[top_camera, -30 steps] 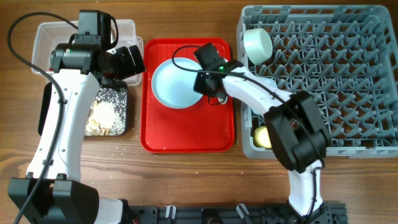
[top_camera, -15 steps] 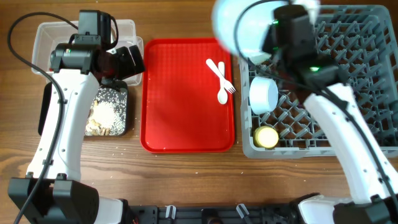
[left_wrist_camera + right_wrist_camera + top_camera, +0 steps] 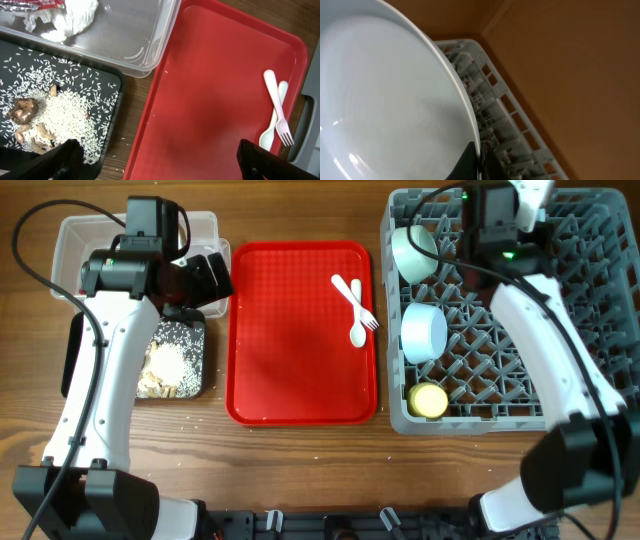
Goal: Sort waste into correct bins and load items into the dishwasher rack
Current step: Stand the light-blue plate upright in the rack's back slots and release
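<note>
My right gripper [image 3: 478,161] is shut on the rim of the light blue plate [image 3: 385,100], which stands on edge over the far part of the grey dishwasher rack [image 3: 560,310]. In the rack's left column sit the pale green bowl [image 3: 414,250], the light blue bowl [image 3: 424,332] and the yellow cup [image 3: 430,400]. The white fork and spoon [image 3: 356,308] lie crossed on the red tray [image 3: 290,370]. My left gripper [image 3: 160,167] hangs open above the tray's left edge. Crumpled paper [image 3: 70,17] and a red packet [image 3: 30,4] lie in the clear tub [image 3: 135,30]. Rice scraps [image 3: 55,110] fill the black tray [image 3: 107,85].
Stray rice grains dot the wooden table [image 3: 300,470] beside the black tray. The left arm [image 3: 110,380] stretches over both bins. The right arm [image 3: 545,330] crosses the rack's middle, above its pegs.
My right gripper lifted the plate off the red tray and carried it right and back over the rack, uncovering the fork and spoon. The left arm stayed still.
</note>
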Controlling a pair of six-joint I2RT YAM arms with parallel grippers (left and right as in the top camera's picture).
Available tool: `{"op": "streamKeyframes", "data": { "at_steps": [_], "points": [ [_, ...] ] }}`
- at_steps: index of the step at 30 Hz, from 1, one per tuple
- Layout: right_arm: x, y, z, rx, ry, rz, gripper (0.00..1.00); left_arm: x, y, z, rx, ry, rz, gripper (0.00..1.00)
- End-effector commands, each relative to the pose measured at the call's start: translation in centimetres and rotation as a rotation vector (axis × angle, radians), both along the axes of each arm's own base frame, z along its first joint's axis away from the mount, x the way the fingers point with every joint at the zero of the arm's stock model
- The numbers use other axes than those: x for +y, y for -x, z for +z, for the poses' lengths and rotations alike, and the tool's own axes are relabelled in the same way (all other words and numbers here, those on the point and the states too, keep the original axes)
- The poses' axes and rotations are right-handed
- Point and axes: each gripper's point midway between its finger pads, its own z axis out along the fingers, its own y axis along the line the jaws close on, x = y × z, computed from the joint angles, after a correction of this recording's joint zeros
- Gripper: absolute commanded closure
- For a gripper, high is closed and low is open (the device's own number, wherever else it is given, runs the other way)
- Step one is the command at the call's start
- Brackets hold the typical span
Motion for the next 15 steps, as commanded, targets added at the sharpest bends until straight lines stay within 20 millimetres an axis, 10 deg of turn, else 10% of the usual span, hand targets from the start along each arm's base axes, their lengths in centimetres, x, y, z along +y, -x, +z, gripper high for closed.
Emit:
{"op": "streamKeyframes", "data": {
  "at_steps": [1,9,15],
  "points": [
    [-0.5,-0.8,-1.7,0.106,0.115,-0.008,0.96,0.4,-0.2,1.0,-0.030,-0.001,0.021,0.00],
    [1.3,-2.1,-5.1,0.183,0.079,0.076,0.95,0.4,-0.2,1.0,-0.030,-0.002,0.021,0.00],
    [3.2,-3.0,-6.3,0.192,-0.001,0.171,0.60,0.4,-0.2,1.0,-0.030,-0.001,0.021,0.00]
  ]
}}
